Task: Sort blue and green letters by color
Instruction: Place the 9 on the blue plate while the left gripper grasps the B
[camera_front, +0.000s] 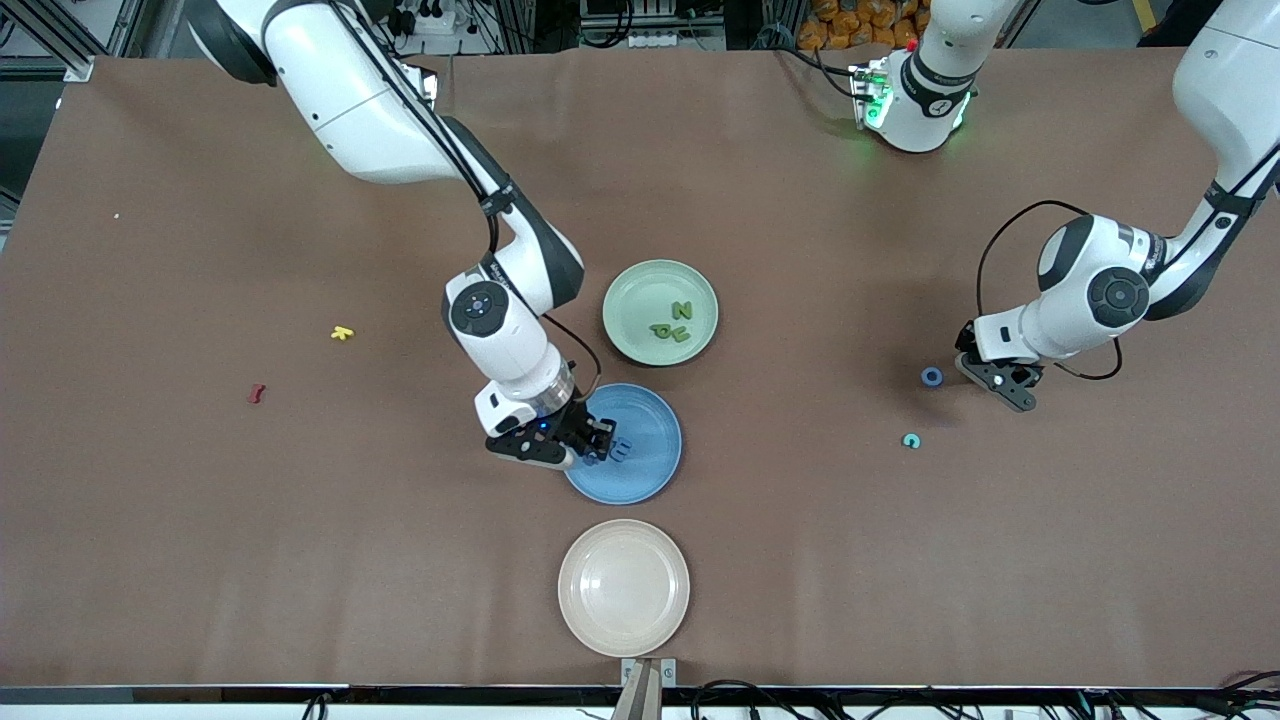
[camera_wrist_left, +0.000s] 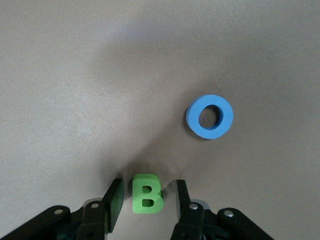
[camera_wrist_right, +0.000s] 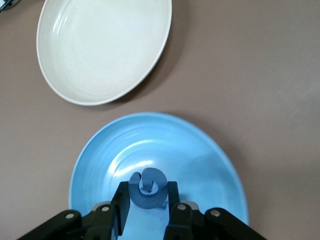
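Green B (camera_wrist_left: 147, 193) sits between open left pincer (camera_wrist_left: 147, 200) fingers; right pincer (camera_wrist_right: 146, 202) grips blue letter (camera_wrist_right: 147, 188).

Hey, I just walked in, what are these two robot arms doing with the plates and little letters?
They are sorting small letters by color. The right arm's tool is over the blue plate, shut on a blue letter. The left arm's tool is at the left arm's end of the table with its fingers on either side of a green B, not yet gripping it; a blue O lies beside it. The green plate holds green letters. The white plate sits nearest the front camera.
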